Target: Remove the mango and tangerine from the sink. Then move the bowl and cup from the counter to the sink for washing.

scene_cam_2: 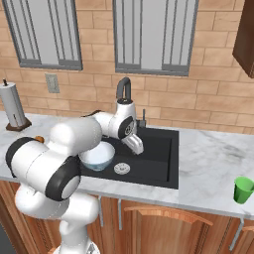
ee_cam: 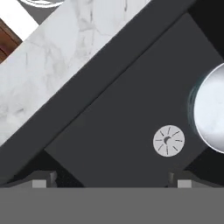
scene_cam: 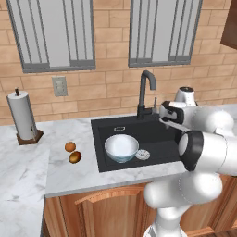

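Far left on the marble tabletop (scene_cam: 69,180): paper towel roll (scene_cam: 22,115) upright on a wooden base, near the brick wall. Further right, tangerine (scene_cam: 70,146) and mango (scene_cam: 75,157) just beside each other on the tabletop, left of the sink (scene_cam: 157,152) and outside it, the mango nearer the front edge. Next, inside the black sink: bowl (scene_cam: 121,147) upright in the left part of the basin, silver drain (scene_cam: 142,154) just beside it on the right. Behind the basin, black gooseneck tap (scene_cam: 146,92). Above the right half of the sink, pincer (ee_cam: 111,179) spread wide and pinching nothing, tips over bare basin floor near the drain. Far right in the right base view, green cup (scene_cam_2: 243,189) upright on the tabletop, well apart from the sink.
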You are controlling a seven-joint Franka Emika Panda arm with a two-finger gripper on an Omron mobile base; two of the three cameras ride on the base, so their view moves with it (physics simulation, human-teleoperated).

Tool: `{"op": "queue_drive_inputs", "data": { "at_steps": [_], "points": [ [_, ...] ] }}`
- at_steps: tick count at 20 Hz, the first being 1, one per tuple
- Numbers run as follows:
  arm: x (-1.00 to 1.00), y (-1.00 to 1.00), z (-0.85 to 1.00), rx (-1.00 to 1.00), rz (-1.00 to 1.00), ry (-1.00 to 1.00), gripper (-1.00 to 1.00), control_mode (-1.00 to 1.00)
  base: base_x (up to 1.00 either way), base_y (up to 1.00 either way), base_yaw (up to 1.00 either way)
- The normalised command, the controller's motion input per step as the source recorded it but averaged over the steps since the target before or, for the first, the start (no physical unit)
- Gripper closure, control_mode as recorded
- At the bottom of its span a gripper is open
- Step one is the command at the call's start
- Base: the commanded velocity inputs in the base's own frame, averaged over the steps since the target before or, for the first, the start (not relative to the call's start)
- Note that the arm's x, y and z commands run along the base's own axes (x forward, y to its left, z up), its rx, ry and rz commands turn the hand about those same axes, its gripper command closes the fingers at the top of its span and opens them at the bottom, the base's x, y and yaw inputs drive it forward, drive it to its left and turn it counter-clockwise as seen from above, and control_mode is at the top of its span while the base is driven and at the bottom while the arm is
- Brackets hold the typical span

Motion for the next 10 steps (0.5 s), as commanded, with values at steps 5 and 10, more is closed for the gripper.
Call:
{"op": "queue_drive_inputs", "data": {
  "at_steps": [5, 10],
  "points": [
    [-0.32, -0.26, 0.26, 0.0, -0.29, 0.0, -1.0, -1.0, 0.0, 0.0, 0.0],
    [-0.26, -0.23, 0.29, 0.0, -0.36, 0.0, -1.0, -1.0, 0.0, 0.0, 0.0]
  ]
}}
